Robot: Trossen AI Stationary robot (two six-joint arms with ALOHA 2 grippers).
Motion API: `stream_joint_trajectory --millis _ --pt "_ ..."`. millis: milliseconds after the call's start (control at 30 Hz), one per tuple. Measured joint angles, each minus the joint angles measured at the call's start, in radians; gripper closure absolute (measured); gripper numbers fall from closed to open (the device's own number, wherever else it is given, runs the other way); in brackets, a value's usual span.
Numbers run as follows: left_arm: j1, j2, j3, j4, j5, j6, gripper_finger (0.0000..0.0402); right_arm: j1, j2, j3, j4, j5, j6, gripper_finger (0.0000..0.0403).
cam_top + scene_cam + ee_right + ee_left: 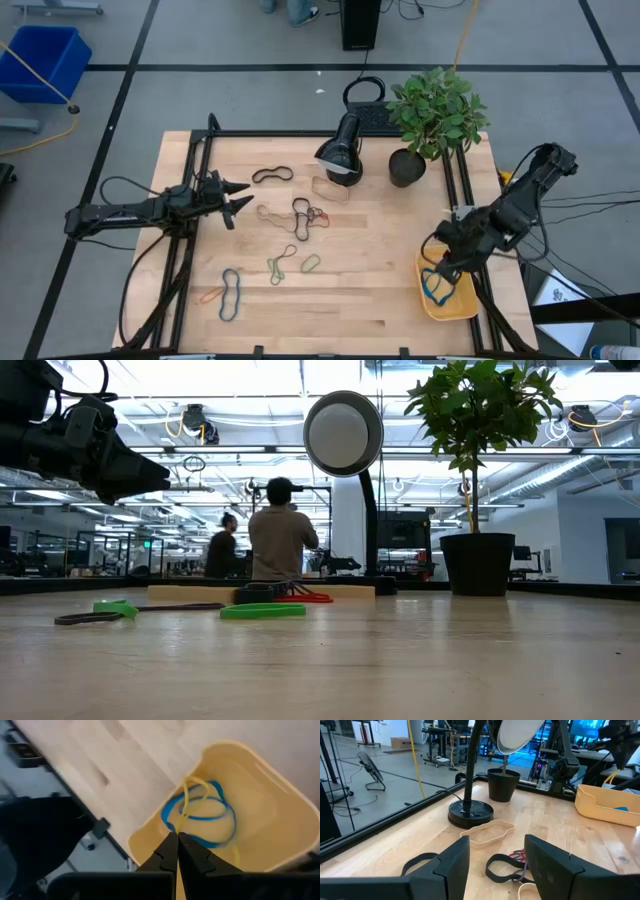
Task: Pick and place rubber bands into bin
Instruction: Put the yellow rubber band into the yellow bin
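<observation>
the right gripper point(177, 836) hung over the bin point(432, 306), fingers clenched on a yellow band point(186, 800) (a blue band point(215, 815) lay inside). the left gripper point(240, 197) hovered released near the scattered bands point(300, 215).

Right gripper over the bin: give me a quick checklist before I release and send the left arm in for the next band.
1. Right gripper above the yellow bin: ok.
2. Right jaws shut on the yellow band, which hangs into the bin: ok.
3. Blue band already lying inside the bin: ok.
4. Left gripper open, held above the table: ok.
5. Bands left near the left gripper, such as the black band and tan band: ok.
6. Lamp and potted plant away from both grippers: ok.
</observation>
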Motion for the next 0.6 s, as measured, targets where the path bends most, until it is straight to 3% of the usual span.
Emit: stream_joint_trajectory --millis 267,600 --pt "0.0 0.0 0.0 0.0 -0.017 0.0 0.0206 0.069 0.141 0.0 -0.05 -0.014 0.075 0.0403" --pt "0.0 0.0 0.0 -0.001 -0.043 0.0 0.0206 0.072 0.316 0.0 -0.068 -0.012 0.07 0.0403"
